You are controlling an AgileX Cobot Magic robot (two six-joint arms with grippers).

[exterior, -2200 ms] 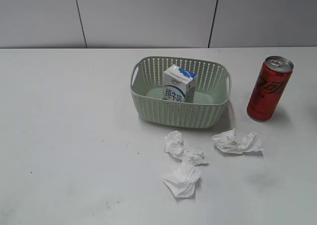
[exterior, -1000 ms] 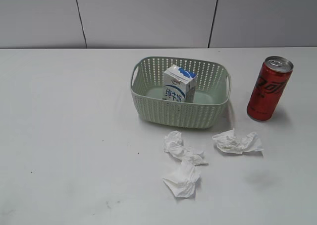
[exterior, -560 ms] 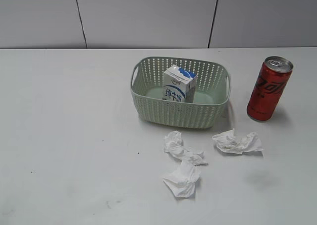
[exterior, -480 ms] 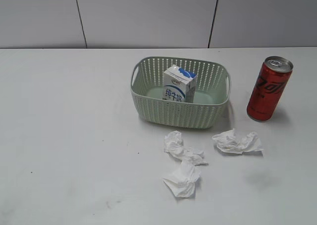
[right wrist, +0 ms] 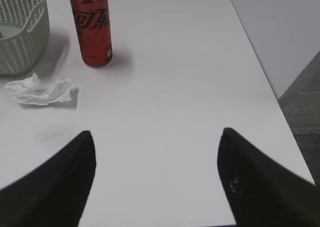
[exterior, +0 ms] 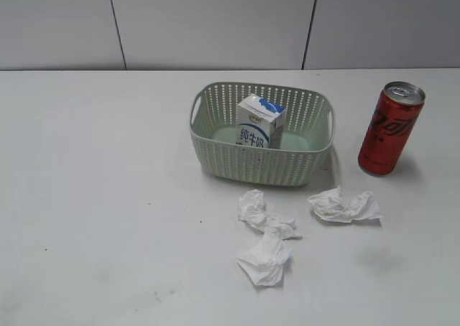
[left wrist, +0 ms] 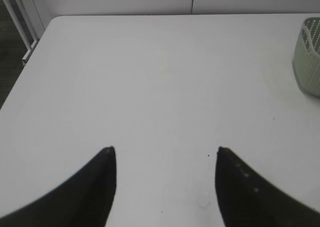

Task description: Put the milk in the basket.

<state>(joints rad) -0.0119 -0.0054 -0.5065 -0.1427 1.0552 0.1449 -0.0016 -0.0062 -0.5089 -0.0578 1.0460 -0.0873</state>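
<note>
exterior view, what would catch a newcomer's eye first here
The tall red can stands out most, upright at the right of the white table. Next is the pale green basket in the middle, with the milk standing inside it. Crumpled tissues lie on the table in front of the basket.

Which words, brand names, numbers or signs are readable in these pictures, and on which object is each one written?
"纯牛奶", in blue characters, on the front of the milk standing in the basket.
A small logo above those characters on the milk: too small to read.
Black stylised lettering down the side of the red can: it looks like a "Zero" mark, but is not clearly readable.
Small print near the base of the red can: too blurred to read.
</note>
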